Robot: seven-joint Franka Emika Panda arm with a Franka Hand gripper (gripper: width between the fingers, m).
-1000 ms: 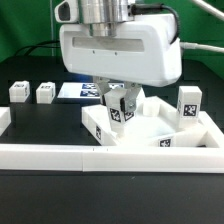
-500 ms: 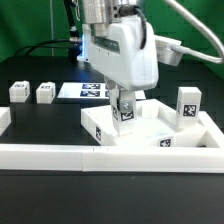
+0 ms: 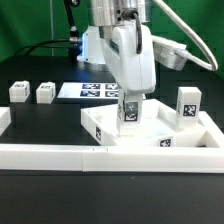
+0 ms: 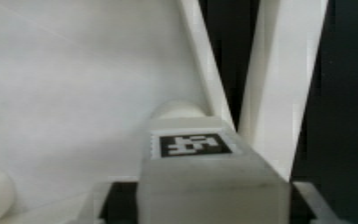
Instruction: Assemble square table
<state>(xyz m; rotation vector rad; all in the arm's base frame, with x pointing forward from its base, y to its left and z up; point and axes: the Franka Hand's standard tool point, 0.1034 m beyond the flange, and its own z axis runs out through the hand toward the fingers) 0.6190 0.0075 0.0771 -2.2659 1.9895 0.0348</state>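
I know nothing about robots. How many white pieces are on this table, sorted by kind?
leg: 4 (two loose at the exterior view's left, one upright at the exterior view's right, one held in the hand, its tag showing)
square table top: 1
marker board: 1
border wall: 1
Total: 7

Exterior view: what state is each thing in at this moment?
Gripper: shut on the held leg, low over the top.
Held leg: upright, tag showing, inside the top's rim.
Top: lying flat, rim up, by the wall.
Corner leg: upright at the top's corner on the exterior view's right.
Outer loose leg: on the table, apart from the top.
Inner loose leg: likewise, beside it.
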